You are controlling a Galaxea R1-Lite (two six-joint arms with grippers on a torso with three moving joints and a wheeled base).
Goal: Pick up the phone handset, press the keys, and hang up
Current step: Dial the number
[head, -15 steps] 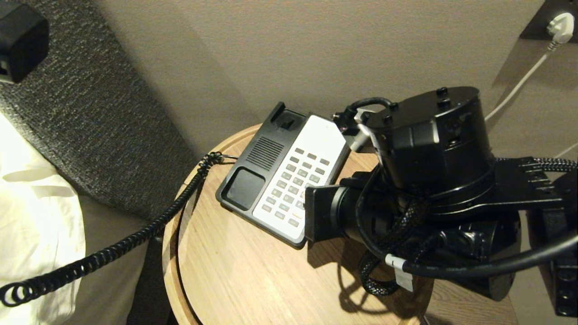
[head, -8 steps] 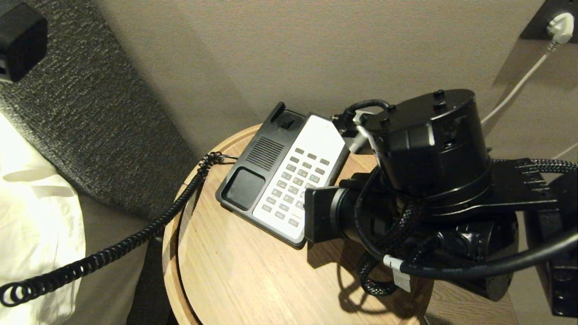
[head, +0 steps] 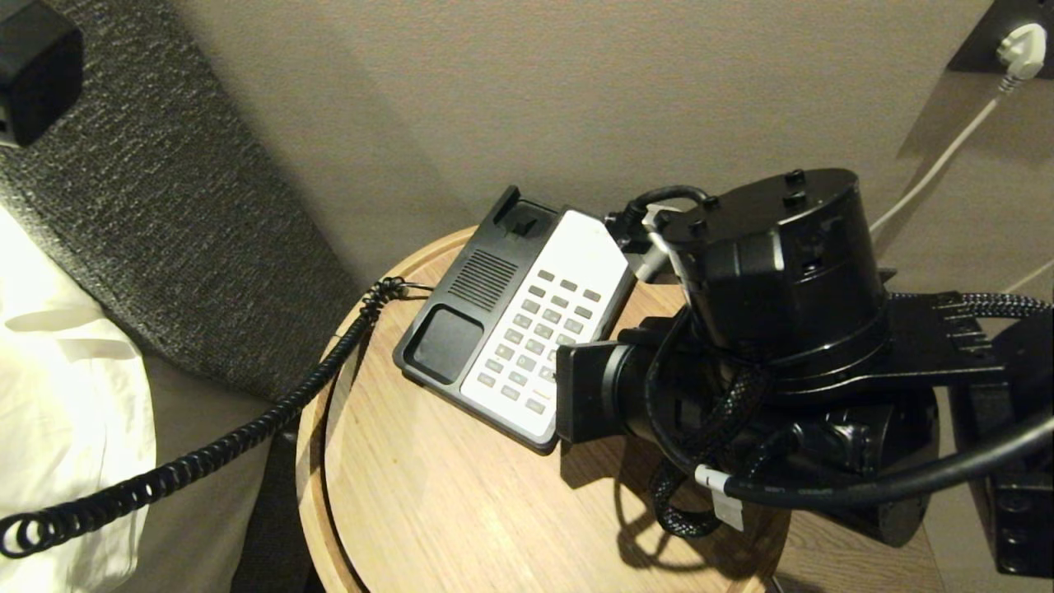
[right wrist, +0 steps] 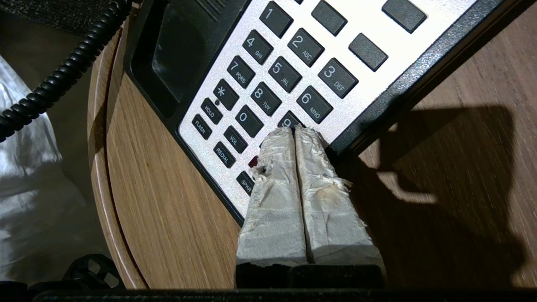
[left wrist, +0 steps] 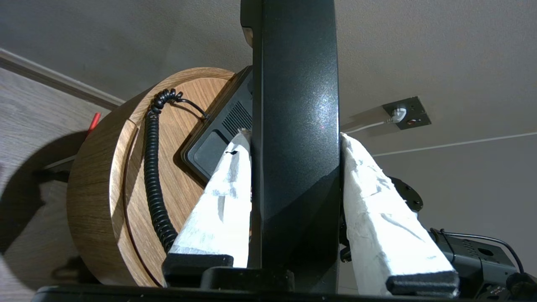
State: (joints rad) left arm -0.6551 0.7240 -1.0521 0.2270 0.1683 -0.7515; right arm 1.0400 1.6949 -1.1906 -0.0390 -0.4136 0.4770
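Handset lifted, key press under way; hang-up remains.
Your left gripper clamps the phone handset; right gripper, fingers together, sits at the 9 key, lower right of the keypad.

The phone base is two-tone: black shell with a ribbed speaker grille, and a silvery-white, slightly sparkly keypad panel carrying dark grey keys with white digits. The phone handset is glossy black with a fine speckle, and its coiled cord is black too. The round counter is light oak with straight grain. Both hands' fingers are wrapped in wrinkly white tape, a bit yellowed and frayed on the right one. The wall is plain beige, the headboard a flecked charcoal weave, the pillow white, and the plug white on a black socket plate.
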